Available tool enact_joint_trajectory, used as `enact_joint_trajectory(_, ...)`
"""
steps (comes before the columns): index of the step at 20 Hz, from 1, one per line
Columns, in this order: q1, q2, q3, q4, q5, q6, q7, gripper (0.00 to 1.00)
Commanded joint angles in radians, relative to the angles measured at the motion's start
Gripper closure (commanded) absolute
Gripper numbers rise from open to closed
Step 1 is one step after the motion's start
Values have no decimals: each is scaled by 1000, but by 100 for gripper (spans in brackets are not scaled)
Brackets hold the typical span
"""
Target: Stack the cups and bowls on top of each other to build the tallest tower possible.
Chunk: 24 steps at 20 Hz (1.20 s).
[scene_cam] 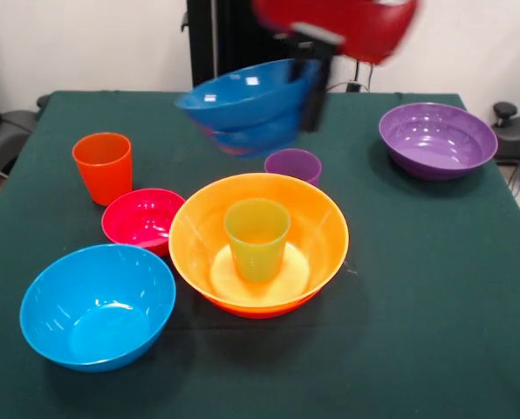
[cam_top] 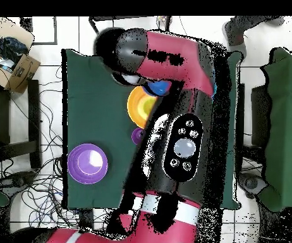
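Pincer [scene_cam: 312,92] pinching rim of blue bowl [scene_cam: 242,98], held above bench [scene_cam: 434,288]. Below, slightly farther from cam: purple cup [scene_cam: 293,164], green cup [scene_cam: 256,236] in yellow-orange bowl [scene_cam: 321,236].

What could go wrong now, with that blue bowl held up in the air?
The jaws pinch the blue bowl by one rim edge and it hangs tilted, so it might slip. The green cup stands upright inside the orange bowl; a careless lowering could topple it. The purple cup sits close behind, easy to bump.
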Motion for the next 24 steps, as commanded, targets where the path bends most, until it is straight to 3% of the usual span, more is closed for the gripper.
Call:
enact_joint_trajectory(1,-45,1,169,183,-131,-67,-363,100)
enact_joint_trajectory(10,-62,-4,225,189,-156,-68,-308,100)
enact_joint_trajectory(15,-50,-3,231,159,-159,-34,-260,100)
enact_joint_trajectory(24,-35,2,225,167,-182,-66,-210,100)
